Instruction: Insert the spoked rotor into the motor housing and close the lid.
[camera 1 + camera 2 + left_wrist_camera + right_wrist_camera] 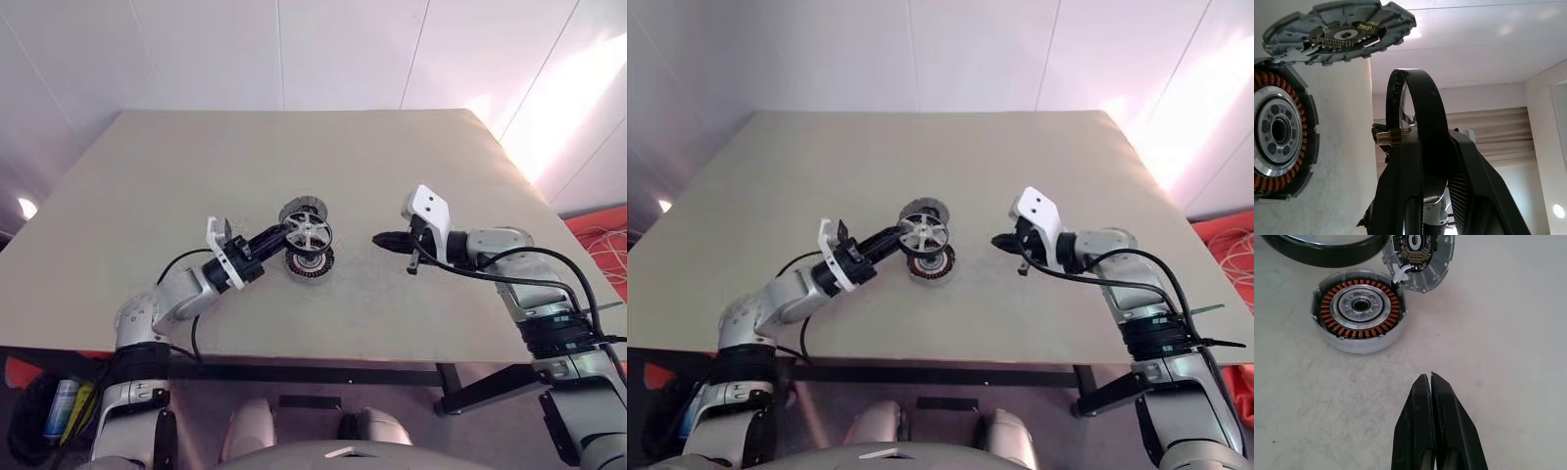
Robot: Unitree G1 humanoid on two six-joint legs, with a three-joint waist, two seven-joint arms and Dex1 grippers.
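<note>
Bare table (196, 176) all around. Motor housing (1357, 316) approach open from right; above it, held spoked rotor (308, 235); behind, raised lid (1422, 257).

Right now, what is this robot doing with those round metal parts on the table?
It is putting a small motor together. The left gripper holds the spoked rotor, a dark ring with silver spokes, raised roughly flat above the motor housing. The housing lies on the table with its copper windings showing, and the lid stands open at its edge. The right gripper is shut and empty, waiting off to one side. The rotor is not yet in the housing.
</note>
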